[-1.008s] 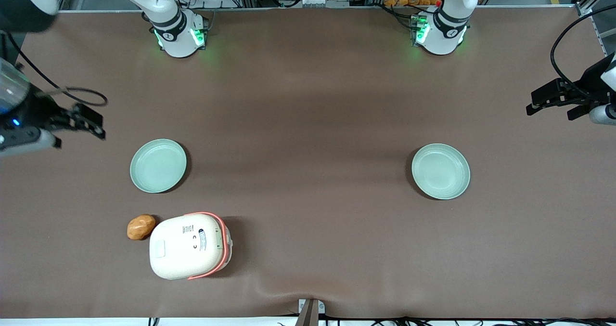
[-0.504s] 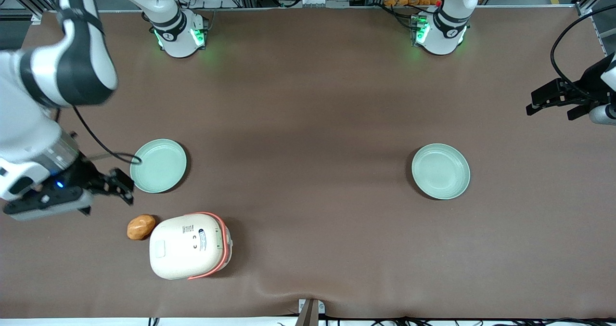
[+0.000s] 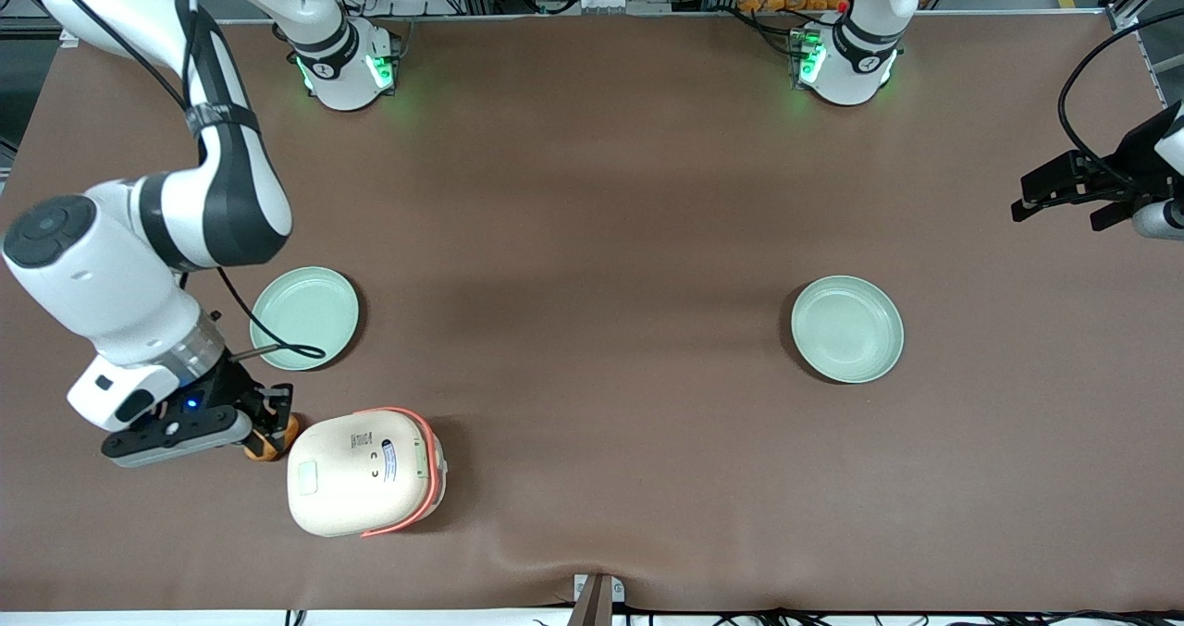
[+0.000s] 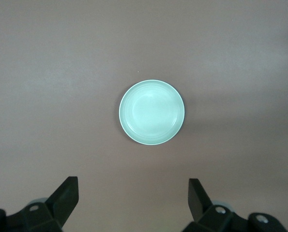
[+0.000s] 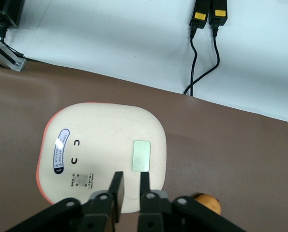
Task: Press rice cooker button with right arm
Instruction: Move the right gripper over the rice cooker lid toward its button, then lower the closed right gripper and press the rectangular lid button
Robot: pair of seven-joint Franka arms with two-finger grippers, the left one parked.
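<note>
The cream-white rice cooker (image 3: 361,473) with a coral-red rim stands near the front edge, toward the working arm's end of the table. Its pale green button (image 3: 306,478) sits on the lid at the end nearest my gripper. My right gripper (image 3: 277,411) hovers just beside that end, slightly farther from the front camera than the button, and is empty. In the right wrist view the fingertips (image 5: 131,176) stand almost together with a narrow gap. They are over the edge of the cooker's lid (image 5: 105,145), just short of the button (image 5: 142,155).
An orange-brown rounded lump (image 3: 289,432) lies beside the cooker, mostly under my gripper; it also shows in the right wrist view (image 5: 209,200). One pale green plate (image 3: 303,318) lies farther from the front camera than the cooker. Another (image 3: 846,328) lies toward the parked arm's end.
My right arm has swung in from the table's end toward the front camera. The gripper has gone from beside the near plate to over the brown lump, next to the cooker.
</note>
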